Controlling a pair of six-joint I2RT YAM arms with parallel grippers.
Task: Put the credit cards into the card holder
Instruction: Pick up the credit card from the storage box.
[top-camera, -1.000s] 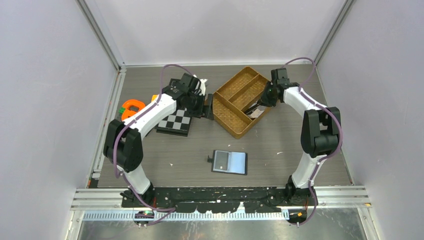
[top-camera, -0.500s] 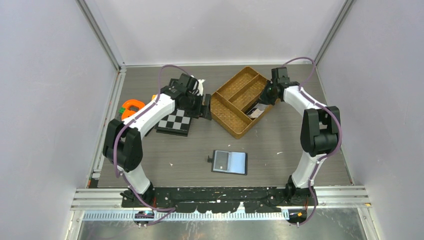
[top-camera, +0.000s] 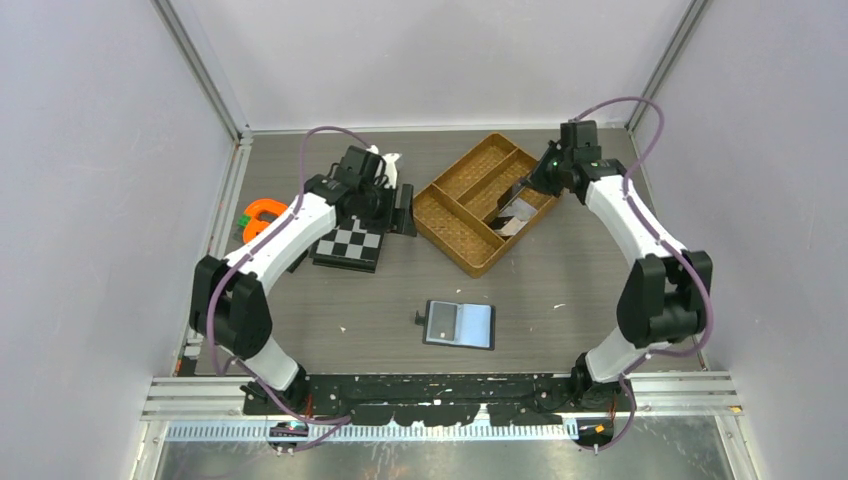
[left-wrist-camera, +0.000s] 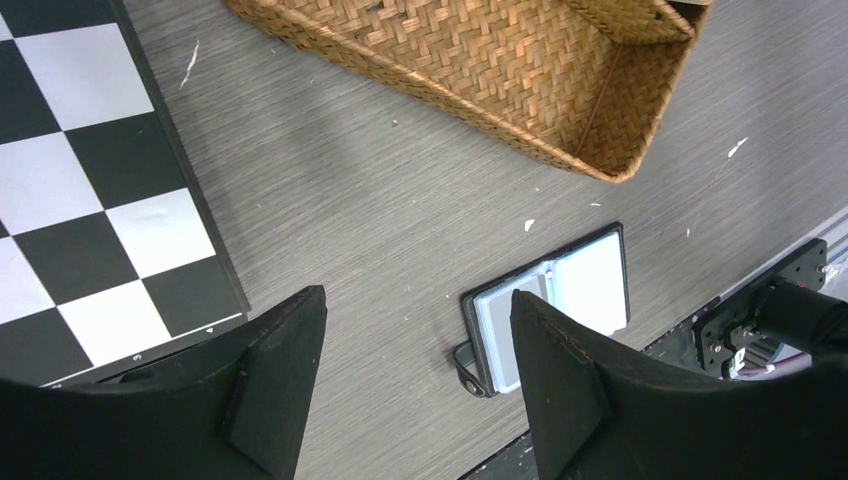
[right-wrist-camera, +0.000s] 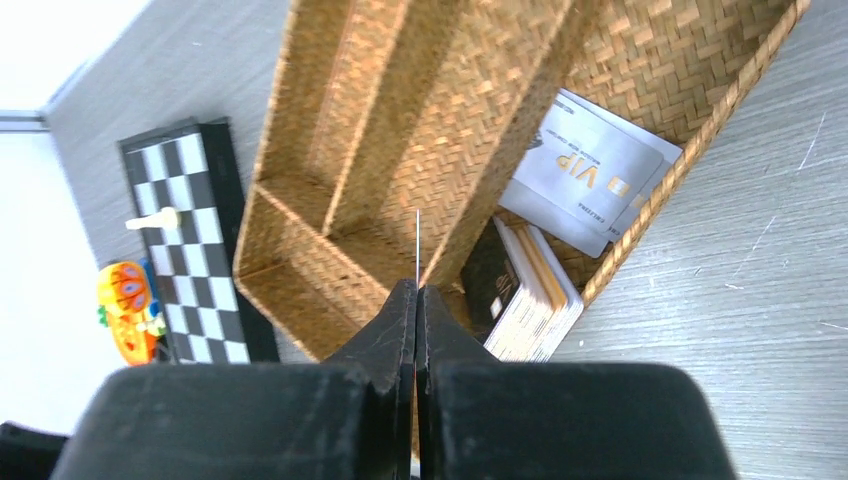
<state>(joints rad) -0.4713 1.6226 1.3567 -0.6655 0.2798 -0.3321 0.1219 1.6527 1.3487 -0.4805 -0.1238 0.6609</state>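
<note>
Pinching one card (right-wrist-camera: 417, 235) edge-on in our closed right claw (right-wrist-camera: 417, 288) above the tray (right-wrist-camera: 370, 120), we see more cards (right-wrist-camera: 585, 175) lying in its end compartment. Our left claw (left-wrist-camera: 415, 305) hangs open. The wallet (top-camera: 459, 324) lies unfolded on the table, close in front of the tray.

Black card holder (top-camera: 459, 323) lies open on the table (top-camera: 570, 300), bluish-grey pockets up. Whitish-grey and dark credit cards (right-wrist-camera: 585, 180) lie in a woven tray (right-wrist-camera: 330, 130); the right gripper (right-wrist-camera: 416, 295) pinches one edge-on.
</note>
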